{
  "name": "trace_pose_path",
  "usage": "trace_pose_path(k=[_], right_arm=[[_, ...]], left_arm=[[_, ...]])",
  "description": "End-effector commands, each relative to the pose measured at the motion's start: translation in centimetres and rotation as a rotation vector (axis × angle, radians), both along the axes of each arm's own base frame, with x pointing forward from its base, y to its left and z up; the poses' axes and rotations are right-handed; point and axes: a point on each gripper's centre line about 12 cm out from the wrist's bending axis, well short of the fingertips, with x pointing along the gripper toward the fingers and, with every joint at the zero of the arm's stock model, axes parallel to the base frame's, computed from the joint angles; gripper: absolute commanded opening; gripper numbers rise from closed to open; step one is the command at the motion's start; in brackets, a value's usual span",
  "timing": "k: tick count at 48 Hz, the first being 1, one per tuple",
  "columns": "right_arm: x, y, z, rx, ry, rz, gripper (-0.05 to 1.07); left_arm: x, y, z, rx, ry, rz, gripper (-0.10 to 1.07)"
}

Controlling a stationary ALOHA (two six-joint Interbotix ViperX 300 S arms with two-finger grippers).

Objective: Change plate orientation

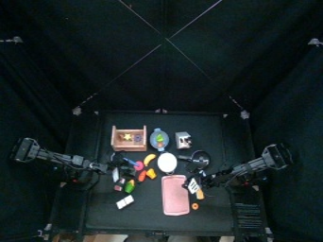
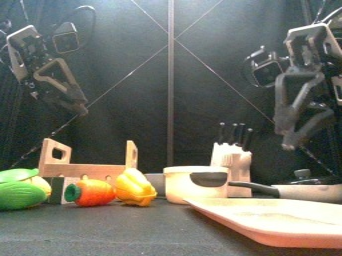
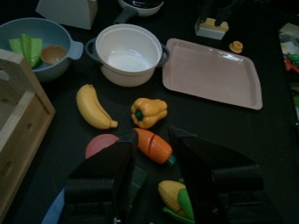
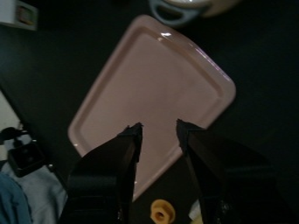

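Your left gripper (image 3: 149,179) hangs in the air over the left side of the table (image 1: 222,130), and its jaws are spread apart with nothing between them. Right under it you can see an orange piece of toy carrot (image 3: 153,145), with a pink round piece (image 3: 101,145) just beside it. A little past those lie a yellow banana (image 3: 93,106) and a yellow pepper (image 3: 147,112), near each other but not touching. On the far left stands a wooden rack (image 1: 130,138). A blue bowl (image 3: 38,55) with green pieces in it sits beside a white pot (image 3: 126,54).

Near the middle of the table, at the front edge, you find the pink plate (image 1: 178,194). It lies flat, with its long side running from front to back. A small orange bit (image 1: 195,190) sits at its right edge; it is not on the plate but just beside it. A white round dish (image 1: 167,164) lies just behind the plate, and a pan with a dark handle (image 2: 241,186) is close by. A white block with knives (image 2: 231,153) stands farther back.

Your right gripper (image 4: 159,140) hangs above the plate, not touching it. Its jaws are spread apart and hold nothing.
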Motion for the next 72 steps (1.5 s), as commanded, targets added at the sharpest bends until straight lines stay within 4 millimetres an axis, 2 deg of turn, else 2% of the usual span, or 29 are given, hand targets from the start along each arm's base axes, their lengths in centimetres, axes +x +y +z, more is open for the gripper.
trace_pose_path(k=[1, 8, 16, 21, 32, 64, 72], right_arm=[[0.0, -0.3, 0.0, -0.020, 0.027, -0.025, 0.76], [0.5, -0.4, -0.8, -0.049, 0.072, -0.037, 0.74], [1.7, -0.1, -1.7, -0.068, 0.103, -0.032, 0.63], [1.9, -0.1, -2.3, -0.079, 0.127, -0.037, 0.59], [1.5, -0.3, -2.9, -0.079, 0.172, -0.067, 0.60], [2.0, -0.2, -2.0, -0.102, 0.137, -0.047, 0.61], [2.0, -0.2, -2.0, -0.105, 0.140, -0.049, 0.70]], left_arm=[[0.3, -0.2, 0.5, -0.007, -0.012, -0.005, 0.75], [0.4, -0.2, 0.6, -0.009, -0.016, -0.008, 0.75], [0.4, -0.2, 0.6, -0.003, -0.018, -0.010, 0.75], [0.4, -0.3, 0.6, -0.004, -0.019, -0.013, 0.75], [0.3, -0.3, 0.5, -0.004, -0.016, -0.014, 0.75], [0.3, -0.3, 0.4, -0.006, -0.012, -0.012, 0.75], [0.3, -0.3, 0.5, -0.006, -0.014, -0.012, 0.75]])
